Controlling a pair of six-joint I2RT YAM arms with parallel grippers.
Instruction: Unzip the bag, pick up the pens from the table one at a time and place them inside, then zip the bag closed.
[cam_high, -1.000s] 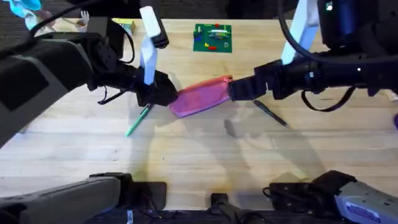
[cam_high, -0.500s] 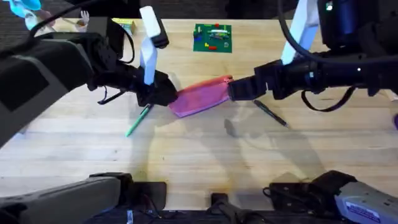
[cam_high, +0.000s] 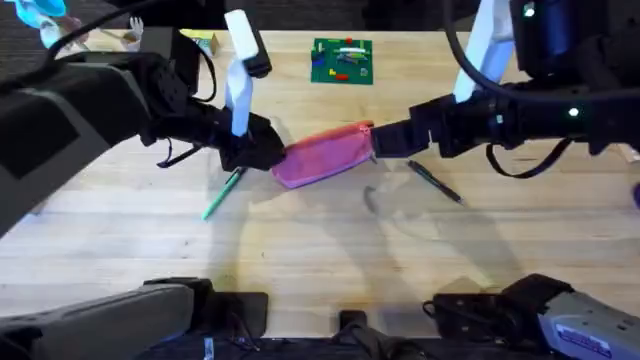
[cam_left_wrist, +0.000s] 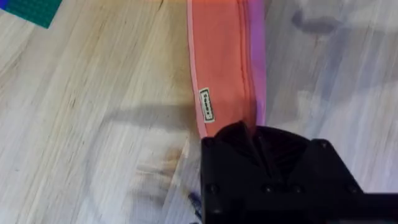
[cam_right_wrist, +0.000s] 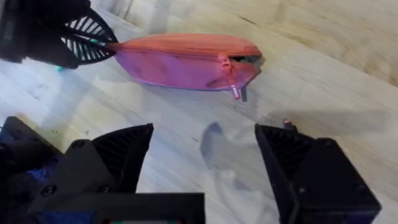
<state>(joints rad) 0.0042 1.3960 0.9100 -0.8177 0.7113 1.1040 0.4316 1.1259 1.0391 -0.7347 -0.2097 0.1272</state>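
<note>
I see my right end effector (cam_right_wrist: 202, 158) spread wide, hanging just off the bag's zipper end. The pink bag (cam_high: 325, 156) is held above the counter (cam_high: 300, 250). My left end effector (cam_high: 262, 152) pinches its other end. A green pen (cam_high: 222, 193) and black pen (cam_high: 434, 182) lie beside it.

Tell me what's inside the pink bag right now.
The bag is zipped nearly shut, with a small dark gap past the red pull, so its inside is hidden. The green pen and black pen both lie outside on the table.
</note>
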